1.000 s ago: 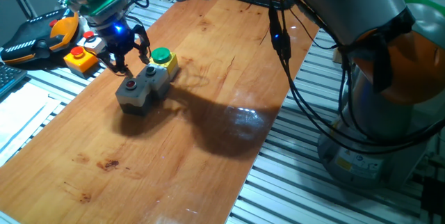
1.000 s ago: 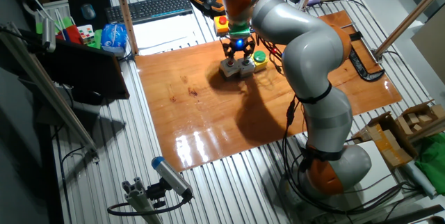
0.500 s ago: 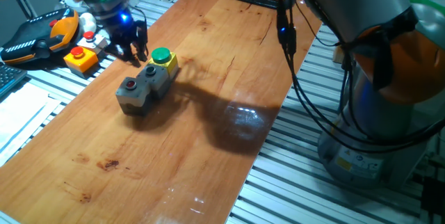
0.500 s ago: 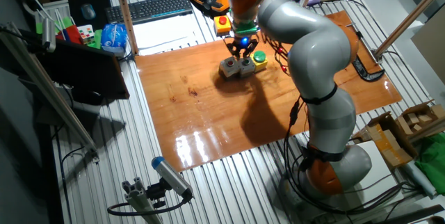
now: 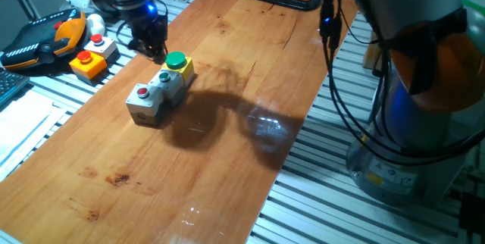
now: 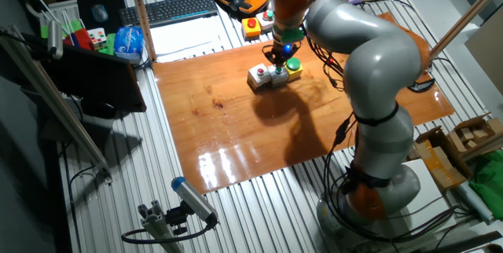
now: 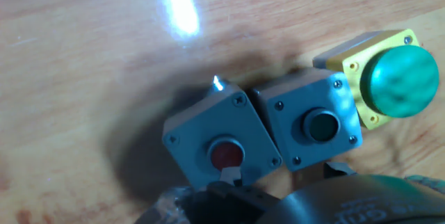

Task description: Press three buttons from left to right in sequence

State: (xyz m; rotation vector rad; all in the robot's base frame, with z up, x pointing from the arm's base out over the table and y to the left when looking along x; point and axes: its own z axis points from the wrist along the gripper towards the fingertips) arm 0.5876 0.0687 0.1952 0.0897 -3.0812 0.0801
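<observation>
Fixed view, items by size; no legible writing on any.
- Wooden table (image 5: 227,123): fills centre frame.
- Gripper (image 5: 151,43): upper left, above the boxes; finger state cannot be told.
- Three buttons (image 5: 158,92): joined row, centre left.
- Orange box (image 5: 89,64): far left.

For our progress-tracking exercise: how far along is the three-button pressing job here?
Done: no press is visibly confirmed. In hand: the pincer hovers over the row, near the teal button and green button. Left: likely those two; whether the red button was pressed is unclear.
</observation>
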